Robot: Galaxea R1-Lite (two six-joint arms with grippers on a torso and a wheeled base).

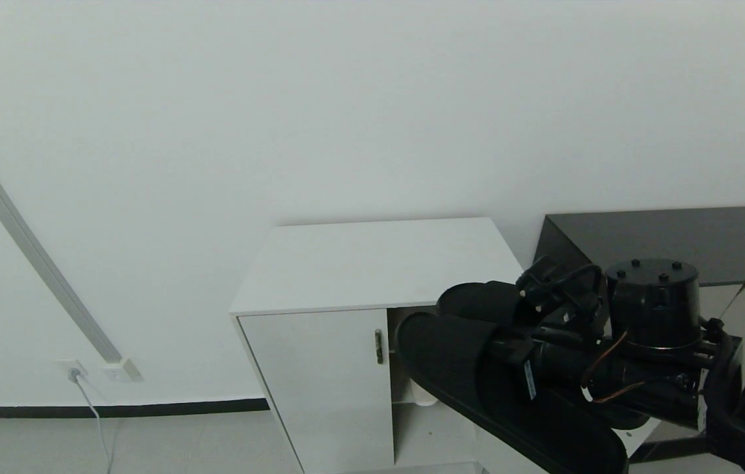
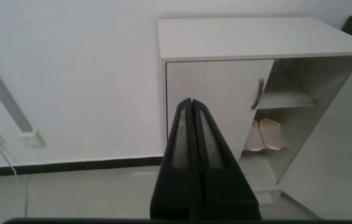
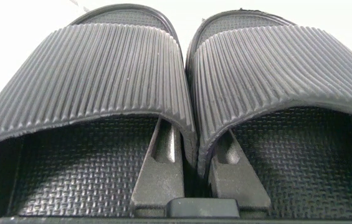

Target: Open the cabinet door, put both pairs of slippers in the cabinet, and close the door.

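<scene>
the cabinet [image 1: 372, 263] stands against the wall; its half on the robot's left is shut behind a closed door [image 1: 319, 382], and the half on the right is open. the black slippers [image 1: 464, 368] hang in the air just in front of that opening, carried side by side as a pair. the step in hand looks like stowing the second pair. the next move calls for easing the pair forward into the open half, onto a free shelf, letting go and backing out before the door is swung to

the left wrist view gives what the head view hides: the open door [image 2: 337, 143] swung out, and pale slippers [image 2: 266, 134] lying inside near the front edge of a lower shelf [image 2: 269, 149]. it also shows the left gripper [image 2: 191, 109] closed on nothing, short of the cabinet. the right wrist view shows the hold: the right gripper [image 3: 195, 155] has one finger under each strap and pinches the black slippers' inner walls together
</scene>
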